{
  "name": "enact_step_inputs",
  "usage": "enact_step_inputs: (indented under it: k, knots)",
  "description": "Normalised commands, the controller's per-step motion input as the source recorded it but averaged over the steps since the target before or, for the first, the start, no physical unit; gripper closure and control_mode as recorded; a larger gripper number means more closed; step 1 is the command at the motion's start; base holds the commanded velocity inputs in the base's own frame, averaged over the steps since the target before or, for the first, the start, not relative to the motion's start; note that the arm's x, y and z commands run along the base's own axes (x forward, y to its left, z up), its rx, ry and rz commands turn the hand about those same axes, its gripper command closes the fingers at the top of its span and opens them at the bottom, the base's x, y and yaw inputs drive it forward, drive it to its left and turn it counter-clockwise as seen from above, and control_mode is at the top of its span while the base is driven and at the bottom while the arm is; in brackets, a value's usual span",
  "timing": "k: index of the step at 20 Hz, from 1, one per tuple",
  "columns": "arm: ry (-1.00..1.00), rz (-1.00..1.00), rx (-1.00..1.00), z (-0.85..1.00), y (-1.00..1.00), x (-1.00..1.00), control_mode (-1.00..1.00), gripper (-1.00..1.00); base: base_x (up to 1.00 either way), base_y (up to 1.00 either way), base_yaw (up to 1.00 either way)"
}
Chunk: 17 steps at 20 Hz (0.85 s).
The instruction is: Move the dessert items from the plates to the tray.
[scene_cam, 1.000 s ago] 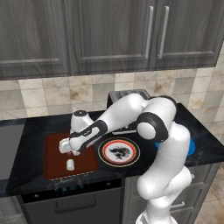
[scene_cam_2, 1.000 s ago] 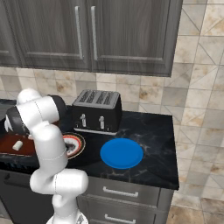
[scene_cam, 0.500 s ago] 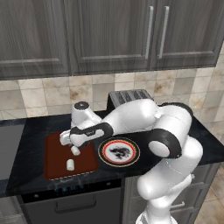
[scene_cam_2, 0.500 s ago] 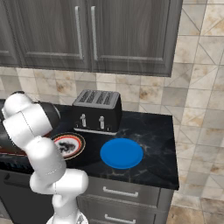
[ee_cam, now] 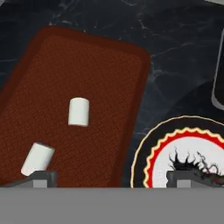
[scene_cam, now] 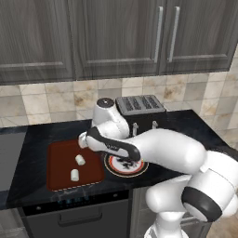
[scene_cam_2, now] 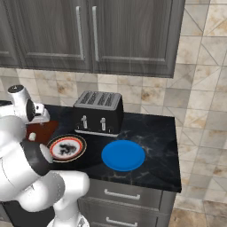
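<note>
While its jaws stand spread wide with nothing between them, the gripper (ee_cam: 111,177) hangs above the right-hand edge of the tray (ee_cam: 52,70), one tip over the tray's mat and the other over the patterned plate (ee_cam: 192,153) just beside it. That stance reads as a finished drop: both dessert items lie on their sides inside the tray, the nearer marshmallow (ee_cam: 38,158) by the tray's lower corner and the farther marshmallow (ee_cam: 78,111) close to its middle, apart from each other and from the rim. In the left base view they show as two white stubs, one (scene_cam: 74,175) nearer the tray's front, the other (scene_cam: 80,160) behind it.

Right of the tray, the patterned plate (scene_cam: 124,165) carries no dessert, and beyond it the blue plate (scene_cam_2: 123,155) is bare too, so the job looks complete.

All of it rests on a black marbled counter (scene_cam_2: 155,137). Behind the plates stands a black toaster (scene_cam_2: 98,113), against a beige tiled wall (scene_cam_2: 150,95) under dark grey cabinets (scene_cam_2: 119,35).
</note>
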Motion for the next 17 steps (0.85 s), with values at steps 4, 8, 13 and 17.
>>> enact_step_inputs:
  k: [4, 8, 13, 17]
  knots:
    - [0.00, -0.05, 0.00, 0.52, -0.77, -0.68, -1.00, -1.00, 0.00, 0.00, 0.00]
    - [0.00, -0.08, 0.00, 0.45, -0.87, -0.70, -1.00, -1.00, 0.00, 0.00, 0.00]
    - [0.00, -0.09, 0.00, 0.45, -0.96, -0.66, -1.00, -1.00, 0.00, 0.00, 0.00]
    - [0.00, -0.10, 0.00, 0.41, -0.95, -0.57, -1.00, -1.00, 0.00, 0.00, 0.00]
